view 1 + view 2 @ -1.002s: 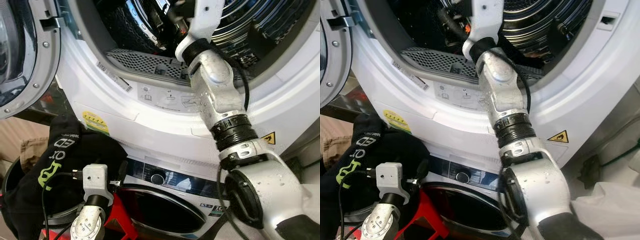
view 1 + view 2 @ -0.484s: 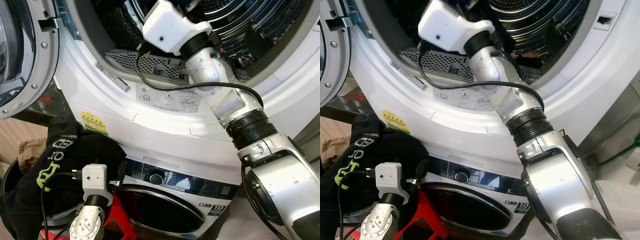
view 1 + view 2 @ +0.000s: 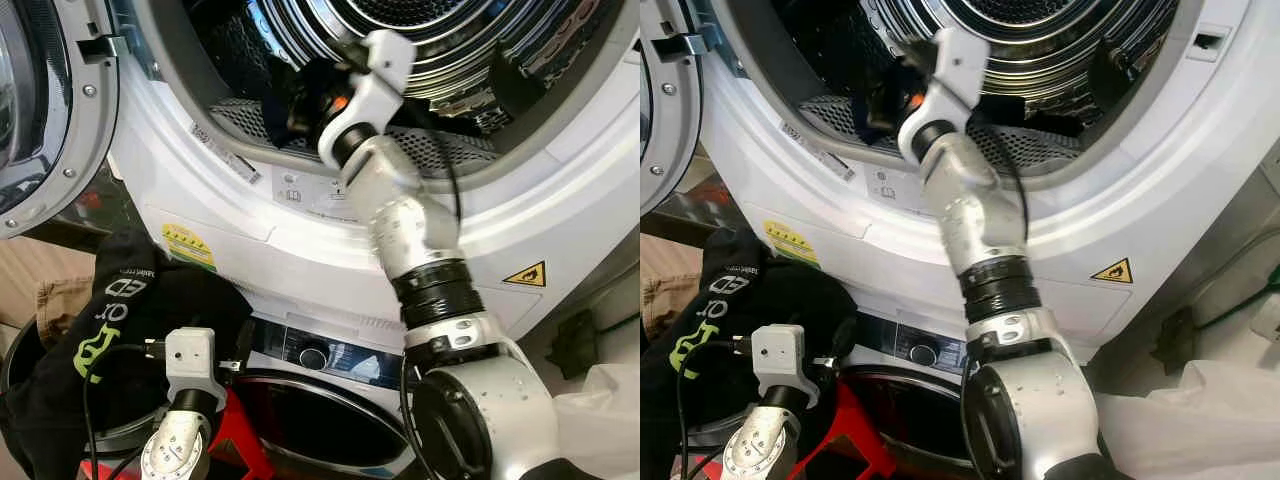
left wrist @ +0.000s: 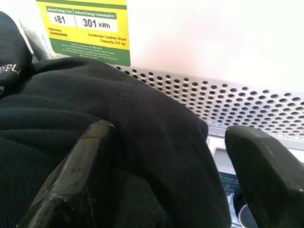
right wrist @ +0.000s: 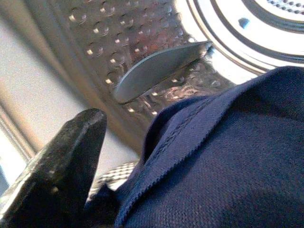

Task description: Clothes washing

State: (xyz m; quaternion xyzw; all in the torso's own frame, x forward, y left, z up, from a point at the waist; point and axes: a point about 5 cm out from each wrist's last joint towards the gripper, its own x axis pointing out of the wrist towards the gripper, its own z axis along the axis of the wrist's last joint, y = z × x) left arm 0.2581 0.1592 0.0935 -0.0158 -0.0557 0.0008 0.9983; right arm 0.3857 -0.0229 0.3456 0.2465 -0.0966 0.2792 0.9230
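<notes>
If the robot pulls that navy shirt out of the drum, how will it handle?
The navy shirt looks like soft ribbed knit, so it will probably drape limply from the right gripper. It seems light. A trailing fold could catch on the drum's rim.

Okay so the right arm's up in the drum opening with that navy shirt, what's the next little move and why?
Probably push the right gripper deeper into the drum before letting go. The navy garment sits at the door lip over the lint screen, pinched against its finger, so releasing here would likely leave it at the edge.
</notes>
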